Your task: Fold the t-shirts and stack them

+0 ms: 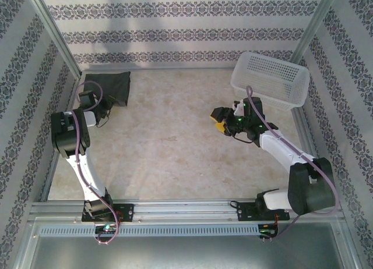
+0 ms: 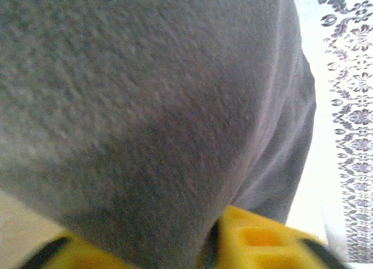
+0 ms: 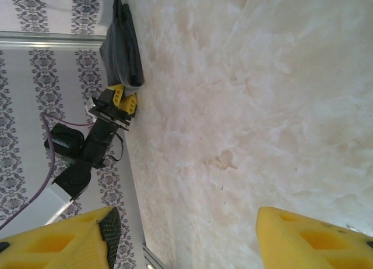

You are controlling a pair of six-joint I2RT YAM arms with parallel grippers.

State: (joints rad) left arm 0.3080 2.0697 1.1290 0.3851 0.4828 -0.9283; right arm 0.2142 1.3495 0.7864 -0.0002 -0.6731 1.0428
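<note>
The t-shirt (image 1: 112, 85) lies folded in the far left corner of the bench (image 1: 175, 141), its far and left edges close to the patterned wall (image 1: 23, 77). The left tool (image 3: 123, 98) is at its near edge. In the left wrist view the yellow fingers (image 2: 256, 240) stand apart w/ dark cloth between them, but whether they press on it I cannot tell.

Risk, in my judgement: if this tool pulls back while a layer is caught on a finger, the fold drags open or the whole bundle slides from its place, because soft cloth follows easily. Pushing forward instead would bunch it against the wall. The cable loop (image 1: 93, 89) at the wrist could also snag the cloth.

Room: in the corner there is almost none to the left & far side, so the free way is toward the bench middle, which is bare. The right tool (image 1: 218, 120) hangs right of centre, fingers wide apart, nothing in them. The white basket (image 1: 291, 77) sits just behind it at the far right — a lift backwards could hit its rim. The arms are well apart, no conflict btw them
</note>
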